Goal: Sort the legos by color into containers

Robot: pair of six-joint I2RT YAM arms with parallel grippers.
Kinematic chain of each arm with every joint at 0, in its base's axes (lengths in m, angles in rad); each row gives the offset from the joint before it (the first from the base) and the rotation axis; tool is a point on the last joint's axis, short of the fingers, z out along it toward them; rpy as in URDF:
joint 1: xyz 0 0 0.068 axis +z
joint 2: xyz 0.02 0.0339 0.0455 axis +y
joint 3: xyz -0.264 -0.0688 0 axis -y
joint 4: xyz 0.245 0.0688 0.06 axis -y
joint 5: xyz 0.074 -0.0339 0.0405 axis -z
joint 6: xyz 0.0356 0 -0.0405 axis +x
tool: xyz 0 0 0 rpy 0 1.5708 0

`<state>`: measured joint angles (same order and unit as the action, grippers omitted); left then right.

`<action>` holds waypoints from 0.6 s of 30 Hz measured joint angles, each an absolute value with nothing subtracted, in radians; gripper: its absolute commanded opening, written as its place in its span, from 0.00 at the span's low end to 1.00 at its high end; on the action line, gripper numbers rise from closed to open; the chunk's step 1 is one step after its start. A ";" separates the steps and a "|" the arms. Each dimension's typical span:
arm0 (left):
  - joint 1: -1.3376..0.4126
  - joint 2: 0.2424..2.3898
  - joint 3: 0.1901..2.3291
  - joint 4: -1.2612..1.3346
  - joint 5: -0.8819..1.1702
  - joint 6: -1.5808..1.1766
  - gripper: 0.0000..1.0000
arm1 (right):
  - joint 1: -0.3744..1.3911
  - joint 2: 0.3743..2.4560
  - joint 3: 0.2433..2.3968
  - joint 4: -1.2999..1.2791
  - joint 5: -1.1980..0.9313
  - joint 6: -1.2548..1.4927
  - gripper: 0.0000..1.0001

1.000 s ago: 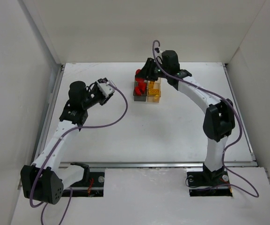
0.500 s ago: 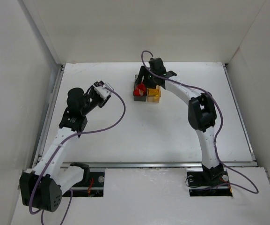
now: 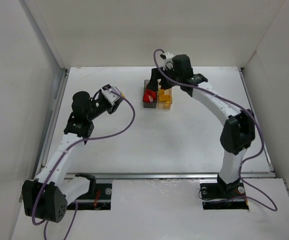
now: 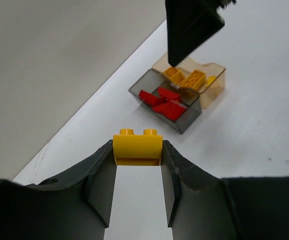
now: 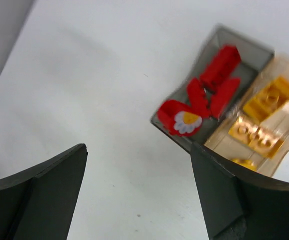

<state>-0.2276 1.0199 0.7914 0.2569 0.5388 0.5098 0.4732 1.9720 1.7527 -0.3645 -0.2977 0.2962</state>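
The containers stand joined at the back of the table: a dark grey bin on the left and an amber bin on the right. Several red legos lie in the dark bin, one of them bearing a white and yellow flower. Yellow legos lie in the amber bin. My right gripper hovers over the bins, open with nothing between its fingers. My left gripper hangs left of the bins, shut on a yellow lego.
White enclosure walls rise at the left, back and right. A metal rail runs along the table's near edge. Purple cables loop off both arms. The right gripper's black finger hangs over the bins in the left wrist view.
My right gripper has opened above the dark bin, and its arm has shifted. The left arm has hardly moved and still holds the yellow lego.
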 measured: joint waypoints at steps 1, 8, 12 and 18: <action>-0.226 1.033 0.803 0.254 0.579 0.495 0.00 | 0.475 1.909 1.744 -0.363 -0.336 0.214 0.89; -0.216 1.200 0.956 0.263 0.944 0.341 0.00 | 0.539 1.716 1.743 -0.374 -0.574 -0.160 0.81; -0.228 1.321 1.045 0.329 1.100 0.219 0.00 | 0.612 1.712 1.712 -0.398 -0.644 -0.270 0.79; -0.252 1.377 1.121 0.359 1.225 0.148 0.00 | 0.629 1.706 1.668 -0.419 -0.688 -0.316 0.73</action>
